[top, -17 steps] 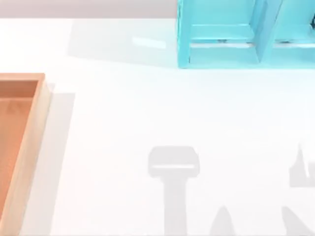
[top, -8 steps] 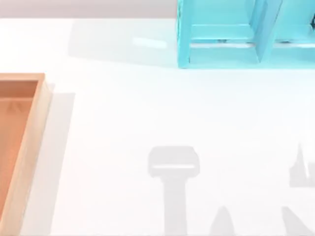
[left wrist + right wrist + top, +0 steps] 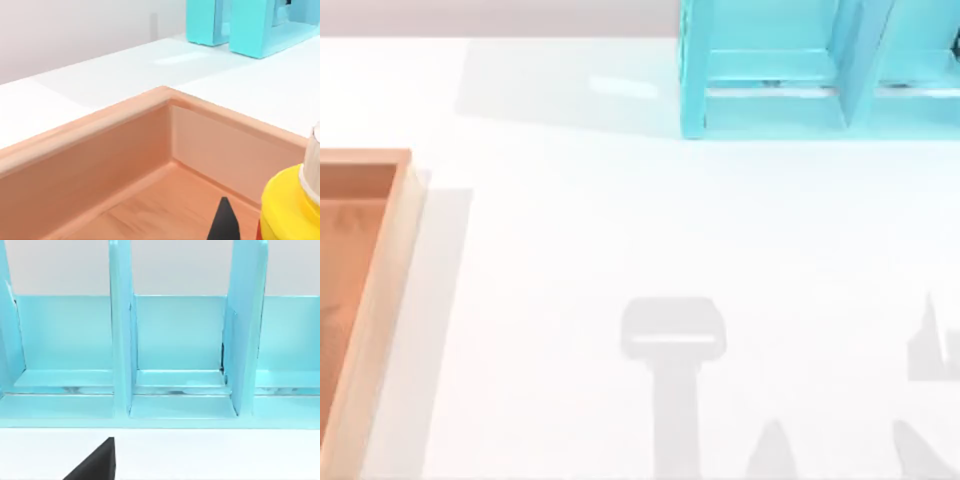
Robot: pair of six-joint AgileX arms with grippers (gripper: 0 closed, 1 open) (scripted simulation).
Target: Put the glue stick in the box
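The box (image 3: 392, 300), a shallow tray with light wooden walls and an orange-brown inside, lies at the table's left edge in the top view. The left wrist view looks into an inner corner of the box (image 3: 125, 150) from close up. There the glue stick (image 3: 287, 207), yellow with a ribbed white cap, stands very near the camera over the box's floor. A black part of my left gripper (image 3: 223, 222) shows right beside it. Whether the bottle rests on the floor is hidden. A black part of my right gripper (image 3: 97, 465) hangs in front of the cyan shelf.
A cyan shelf unit (image 3: 770, 100) with several compartments stands at the table's back right; the right wrist view faces the shelf unit (image 3: 175, 350) head-on. Grey arm shadows (image 3: 672, 340) fall on the white table near its front.
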